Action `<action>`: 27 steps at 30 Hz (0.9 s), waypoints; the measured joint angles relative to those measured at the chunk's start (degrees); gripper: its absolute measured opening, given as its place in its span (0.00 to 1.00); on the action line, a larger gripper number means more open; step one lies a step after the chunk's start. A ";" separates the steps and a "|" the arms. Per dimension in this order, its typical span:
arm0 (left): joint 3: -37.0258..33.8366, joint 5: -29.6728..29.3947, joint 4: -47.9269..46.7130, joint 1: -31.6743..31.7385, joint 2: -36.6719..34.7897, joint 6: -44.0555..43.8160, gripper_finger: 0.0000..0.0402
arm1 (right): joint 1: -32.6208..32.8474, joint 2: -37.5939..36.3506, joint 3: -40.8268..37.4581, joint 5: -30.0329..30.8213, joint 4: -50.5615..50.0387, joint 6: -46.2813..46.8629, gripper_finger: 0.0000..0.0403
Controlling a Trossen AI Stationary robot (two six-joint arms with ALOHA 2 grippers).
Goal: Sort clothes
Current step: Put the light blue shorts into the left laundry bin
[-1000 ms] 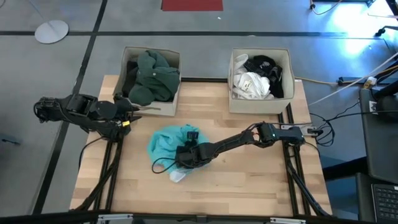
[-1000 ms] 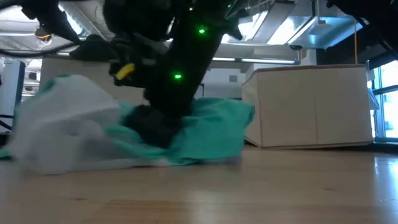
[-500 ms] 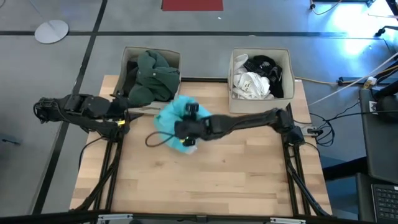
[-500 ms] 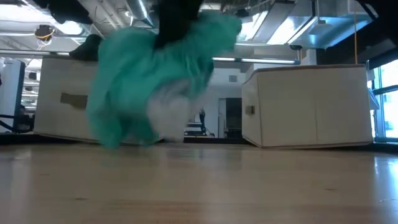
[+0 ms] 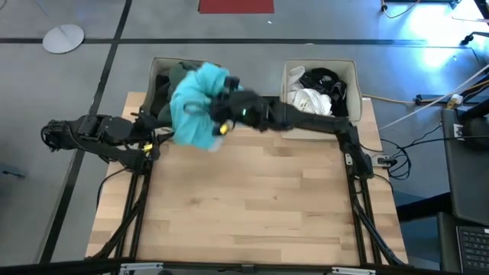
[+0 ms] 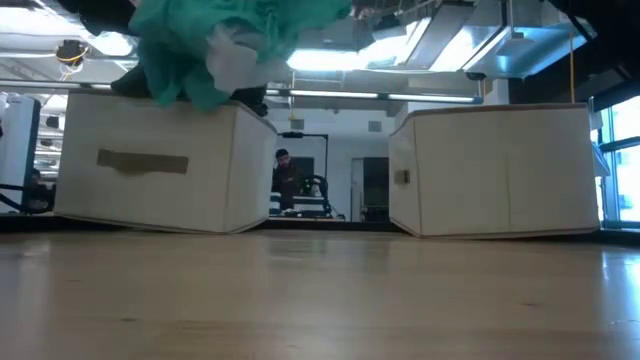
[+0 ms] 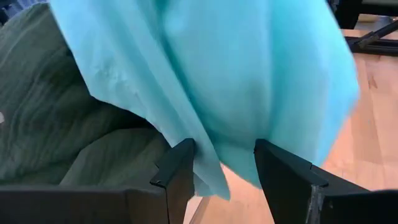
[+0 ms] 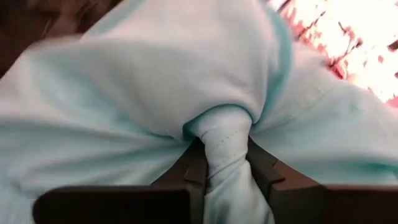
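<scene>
My right gripper (image 5: 219, 111) is shut on a turquoise garment (image 5: 192, 105) and holds it in the air over the near edge of the left beige box (image 5: 159, 70). The garment hangs above that box in the low view (image 6: 220, 40). A dark green garment (image 5: 185, 79) lies in the left box. White (image 5: 309, 103) and black (image 5: 325, 79) garments lie in the right box (image 5: 353, 72). My left gripper (image 5: 157, 137) is open, level, at the left box's near corner. The turquoise cloth (image 7: 236, 81) hangs right in front of its fingers. My right gripper pinches a bunched fold of the turquoise garment (image 8: 225, 134) between its two fingers. The garment is lifted clear of the table and hangs slack around and below the fingers. My left gripper stands open at the cloth's lower edge (image 7: 217, 180); whether it touches, I cannot tell.
The two beige boxes stand side by side at the table's far edge, with a gap between them. The bare wooden table top (image 5: 260, 206) lies near of them. A person (image 6: 285, 175) shows in the room beyond the table.
My right gripper has risen from the middle of the table and swung toward the far left, over the left box. The turquoise garment, which lay spread on the table, has been lifted clear and now hangs bunched from the gripper.
</scene>
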 joint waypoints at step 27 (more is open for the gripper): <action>1.53 -0.74 2.27 0.00 -3.33 1.49 0.40 | -24.04 23.60 -0.63 -32.16 36.17 22.66 0.14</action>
